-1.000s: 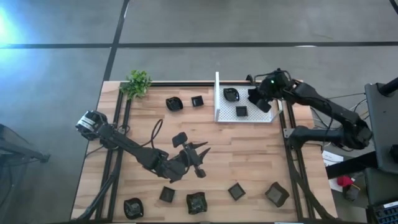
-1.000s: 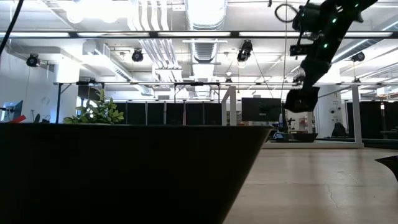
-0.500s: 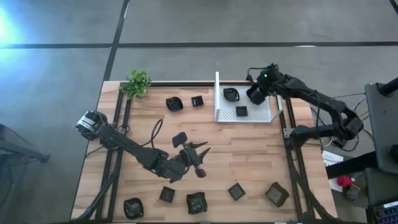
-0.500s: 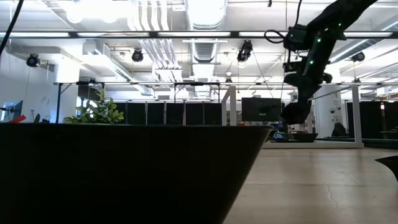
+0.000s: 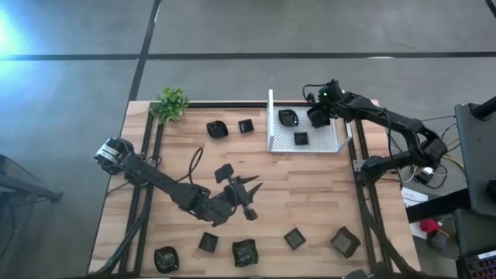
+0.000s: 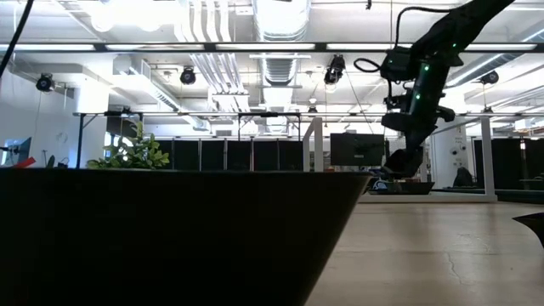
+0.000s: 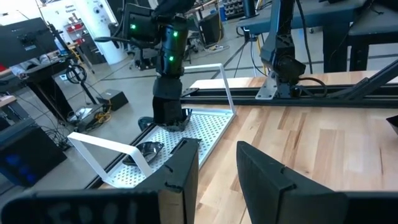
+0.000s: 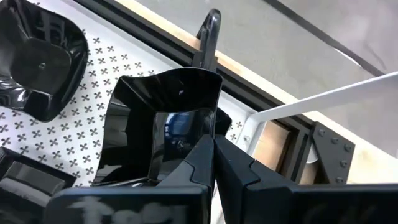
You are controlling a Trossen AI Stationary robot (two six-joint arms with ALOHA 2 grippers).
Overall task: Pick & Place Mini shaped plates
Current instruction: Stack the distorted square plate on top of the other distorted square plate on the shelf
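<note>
The right gripper (image 5: 316, 116) has been swung over the tray (image 5: 328, 145), clamped on a plate (image 8: 163, 118); the left gripper (image 5: 246, 198) is held open mid-table.

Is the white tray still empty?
No, the white tray already holds two small black plates, with the right gripper carrying a third.

Grey concrete floor (image 5: 325, 27) with dark seam lines surrounds the light wooden table (image 5: 310, 194) on black frame rails. Open industrial ceiling with white ducts (image 6: 280, 17), bright strip lights and hanging track lamps (image 6: 189, 76); dark glazed partitions (image 6: 229, 155) run across the far side. Small green plant (image 5: 171, 103) at the table's back corner.
</note>
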